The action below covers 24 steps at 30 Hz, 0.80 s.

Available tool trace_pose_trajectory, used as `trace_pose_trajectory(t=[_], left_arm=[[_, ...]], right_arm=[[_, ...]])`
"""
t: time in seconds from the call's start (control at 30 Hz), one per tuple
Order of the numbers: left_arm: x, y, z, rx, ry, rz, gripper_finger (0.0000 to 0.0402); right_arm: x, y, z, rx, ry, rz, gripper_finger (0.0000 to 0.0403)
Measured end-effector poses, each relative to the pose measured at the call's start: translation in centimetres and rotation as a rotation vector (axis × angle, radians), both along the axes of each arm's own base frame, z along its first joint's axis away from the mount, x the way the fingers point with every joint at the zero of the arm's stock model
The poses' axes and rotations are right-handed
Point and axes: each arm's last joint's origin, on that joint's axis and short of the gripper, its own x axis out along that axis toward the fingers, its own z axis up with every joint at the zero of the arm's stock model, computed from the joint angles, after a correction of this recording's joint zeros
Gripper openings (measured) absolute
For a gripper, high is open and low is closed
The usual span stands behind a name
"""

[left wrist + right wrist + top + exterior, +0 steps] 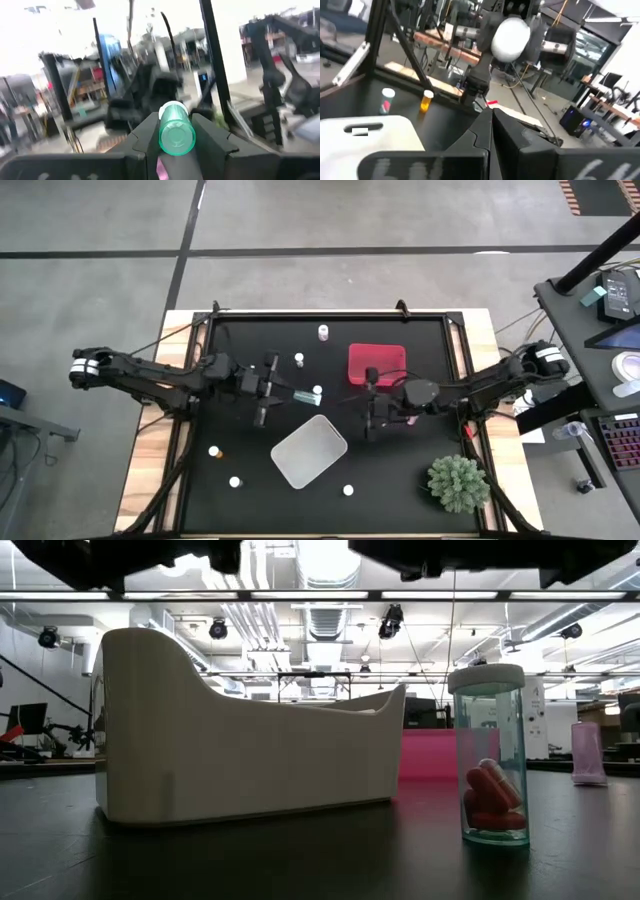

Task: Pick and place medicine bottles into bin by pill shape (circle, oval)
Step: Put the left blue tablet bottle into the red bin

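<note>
My left gripper [285, 392] is above the table's middle, shut on a teal bottle [305, 395] with a white cap [317, 391]. The bottle also shows in the left wrist view [176, 134], and its cap shows in the right wrist view [510, 37]. My right gripper [371, 408] is shut and holds nothing, just in front of the red tray [377, 363]. The white tray [309, 450] lies nearer the front. Loose bottles stand upright on the black mat at the far side [323, 332] [299, 360] and near the front [214, 451] [235, 481] [348, 490]. My left gripper pinches the teal bottle's body near its bottom end [162, 142] between its two fingers [142, 142]. The fingers come level from the table's left and lie along the bottle. The bottle lies on its side, lifted clear, its capped end sticking out toward the right arm.
A spiky green plant [459, 482] stands at the front right corner. In the low view a teal bottle of red oval pills [490, 770] stands close by, with the white tray [250, 740] to its left and a pink bottle [587, 753] farther right. An orange bottle [426, 100] shows in the right wrist view.
</note>
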Motion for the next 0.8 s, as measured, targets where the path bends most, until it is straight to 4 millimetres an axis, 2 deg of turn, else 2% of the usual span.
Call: trace_pose_trajectory(t=[0.07, 0.2, 0.27, 0.5, 0.63, 0.8], left_arm=[[-1.1, 0.0, -0.1, -0.001, -0.007, -0.001, 0.0084], [-2.3, 0.0, -0.6, -0.002, -0.008, -0.001, 0.0084], [-2.5, 0.0, -0.3, 0.002, -0.045, 0.001, 0.0084], [-3.5, 0.0, -0.6, 0.000, -0.065, 0.000, 0.0084], [-3.5, 0.0, -0.7, 0.000, -0.063, 0.000, 0.0084], [-3.5, 0.0, -0.7, 0.000, -0.058, -0.001, 0.0084]], right_arm=[[0.9, 0.2, 0.7, -0.004, -0.051, -0.002, 0.0009], [2.2, 0.4, 0.7, 0.002, -0.041, -0.004, 0.0009], [2.7, 0.5, 0.6, 0.004, -0.021, -0.007, 0.0009], [3.9, 0.8, 1.8, 0.003, -0.063, -0.007, 0.0014], [4.1, 0.8, 3.0, 0.013, -0.104, -0.005, 0.0046], [4.6, 0.9, 3.8, 0.061, -0.122, -0.001, 0.0112]])
